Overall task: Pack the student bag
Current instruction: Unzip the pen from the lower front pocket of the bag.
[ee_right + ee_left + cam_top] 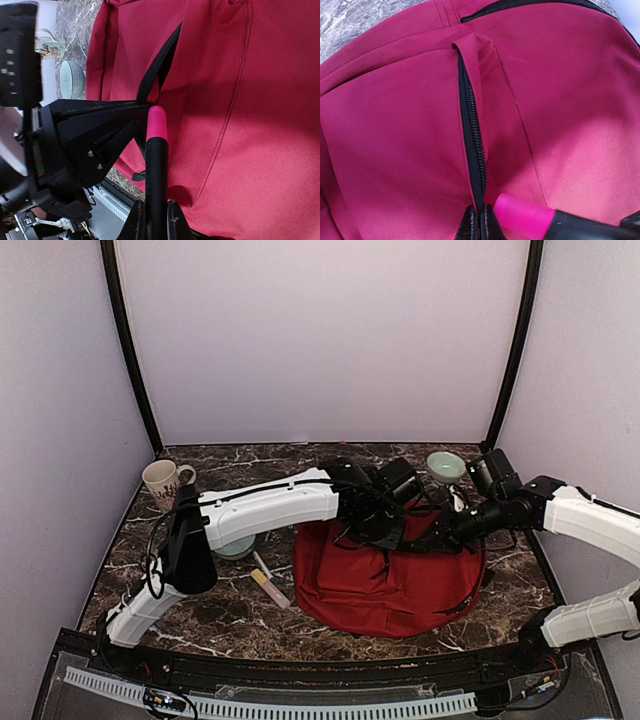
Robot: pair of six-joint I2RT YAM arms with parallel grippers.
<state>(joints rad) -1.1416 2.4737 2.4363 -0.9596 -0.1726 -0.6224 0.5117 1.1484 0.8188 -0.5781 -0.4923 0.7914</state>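
Note:
The dark-red student bag (385, 585) lies flat in the middle of the table. My left gripper (378, 530) reaches across to its upper part. In the left wrist view the left gripper (478, 210) is pinched shut on the black zipper (470, 130) of the bag's pocket. My right gripper (155, 205) is shut on a black marker with a pink cap (156, 150). The cap points at the zipper opening (160, 65), right beside the left gripper's fingers (95, 135). The pink cap also shows in the left wrist view (525, 215). The right gripper (432, 533) is over the bag's upper right.
A patterned mug (165, 483) stands at the back left. A pale green bowl (445, 465) sits at the back right, another (237, 546) under the left arm. A pink pen (270, 587) and a thin stick (262, 563) lie left of the bag.

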